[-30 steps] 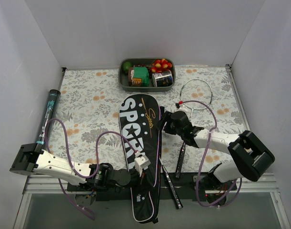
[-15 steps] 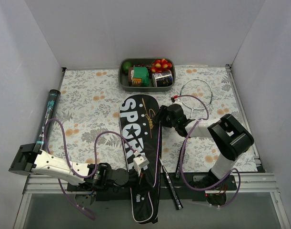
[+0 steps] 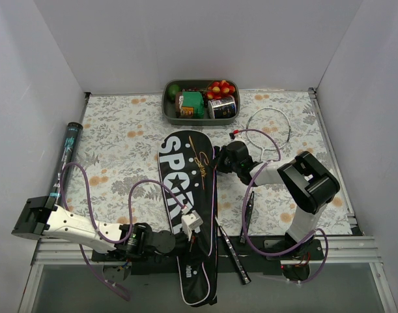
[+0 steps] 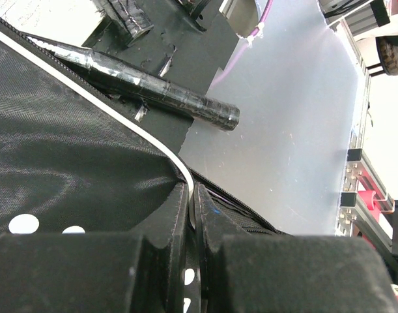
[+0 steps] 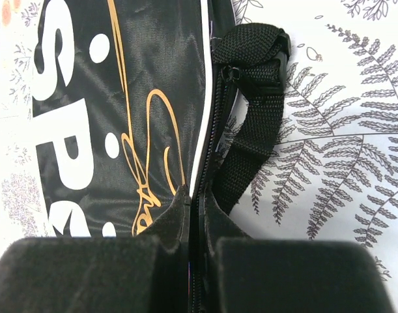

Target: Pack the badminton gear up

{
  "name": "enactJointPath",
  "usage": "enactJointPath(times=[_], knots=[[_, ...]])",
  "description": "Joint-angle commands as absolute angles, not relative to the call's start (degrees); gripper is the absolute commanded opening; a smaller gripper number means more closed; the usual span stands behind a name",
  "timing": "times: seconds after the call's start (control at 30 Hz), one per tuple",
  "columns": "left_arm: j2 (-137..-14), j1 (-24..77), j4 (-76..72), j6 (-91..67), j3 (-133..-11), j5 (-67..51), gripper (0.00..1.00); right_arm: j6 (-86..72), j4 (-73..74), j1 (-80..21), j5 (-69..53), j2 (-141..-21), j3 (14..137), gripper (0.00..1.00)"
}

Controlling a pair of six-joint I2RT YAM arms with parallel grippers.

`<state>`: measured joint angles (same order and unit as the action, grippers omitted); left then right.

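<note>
The long black cover lettered "SPORT" (image 3: 189, 189) lies lengthwise mid-table. My left gripper (image 3: 187, 227) is shut on its white-piped edge (image 4: 179, 166) near the narrow end. My right gripper (image 3: 219, 160) is shut on the zip edge of the wide end (image 5: 140, 98), beside a black webbing strap (image 5: 257, 124). One racket lies to the right, its pale oval head (image 3: 269, 129) far back and its black handle (image 3: 247, 212) nearer. A second black handle (image 3: 232, 251) lies at the front edge beside the cover, and shows in the left wrist view (image 4: 159, 91); its head is hidden.
A grey oval tray (image 3: 169, 111) of colourful toy food stands at the back centre. A dark tube (image 3: 63, 160) lies along the left wall. White walls close in three sides. The metal rail (image 3: 355, 251) runs along the front edge.
My right gripper has moved back and left to the cover's wide end and shut on its zip edge. The cover's wide end has shifted slightly left. The left gripper stays shut.
</note>
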<state>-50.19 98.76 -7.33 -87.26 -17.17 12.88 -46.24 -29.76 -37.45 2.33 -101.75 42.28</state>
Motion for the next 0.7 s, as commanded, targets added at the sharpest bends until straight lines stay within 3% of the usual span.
enactJointPath(times=[0.0, 0.4, 0.67], knots=[[-49.92, 98.96, -8.88, -87.89, -16.79, 11.52, 0.00, -41.76, -29.36, -37.71, 0.44, -100.47, 41.75, 0.01], [-52.20, 99.67, -9.05, -86.75, -19.77, 10.37, 0.00, -38.06, -20.05, -37.88, -7.73, -88.07, 49.13, 0.01], [-55.20, 99.84, -8.62, -84.99, -21.80, 11.77, 0.00, -37.97, -16.53, -37.79, -2.11, -84.73, 52.64, 0.01]])
